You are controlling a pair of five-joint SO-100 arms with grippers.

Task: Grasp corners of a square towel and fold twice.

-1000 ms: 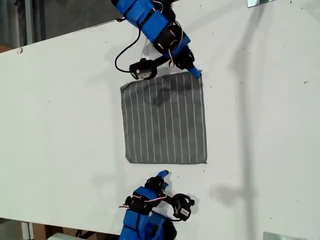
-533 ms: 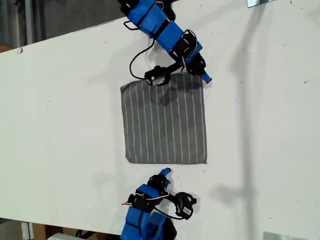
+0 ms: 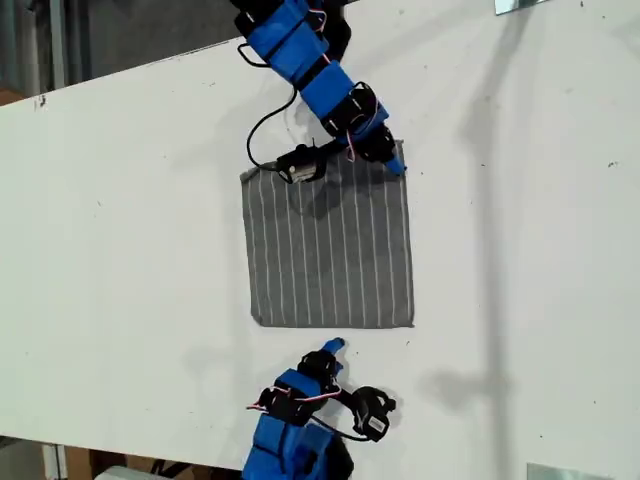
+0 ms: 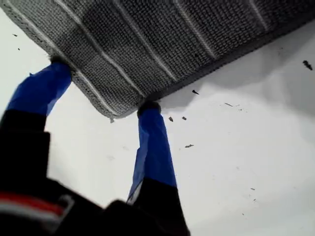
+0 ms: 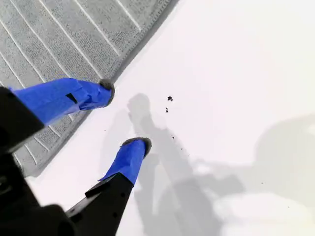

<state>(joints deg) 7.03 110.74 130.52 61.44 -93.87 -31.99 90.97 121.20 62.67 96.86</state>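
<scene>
The grey striped towel (image 3: pixel 330 245) lies flat and unfolded on the white table (image 3: pixel 120 230). My first gripper (image 3: pixel 396 160) comes in from the top of the exterior view and sits at the towel's top right corner (image 3: pixel 402 172). In the first wrist view my first gripper (image 4: pixel 103 88) is open, its blue fingertips (image 4: pixel 147 110) straddling that hemmed corner of the towel (image 4: pixel 172 39). My second gripper (image 3: pixel 331 348) stands just below the towel's bottom edge in the exterior view. It is open (image 5: pixel 123 115), one finger over the towel (image 5: pixel 59 34), the other over bare table.
Metal brackets sit at the exterior view's top right (image 3: pixel 520 5) and bottom right (image 3: pixel 565 472). The table's far edge runs diagonally across the exterior view's top left. Small dark specks (image 5: pixel 169 100) dot the table.
My first gripper swung out past the towel's top right corner, then came back onto it. The second arm barely moved. The towel lies as before.
</scene>
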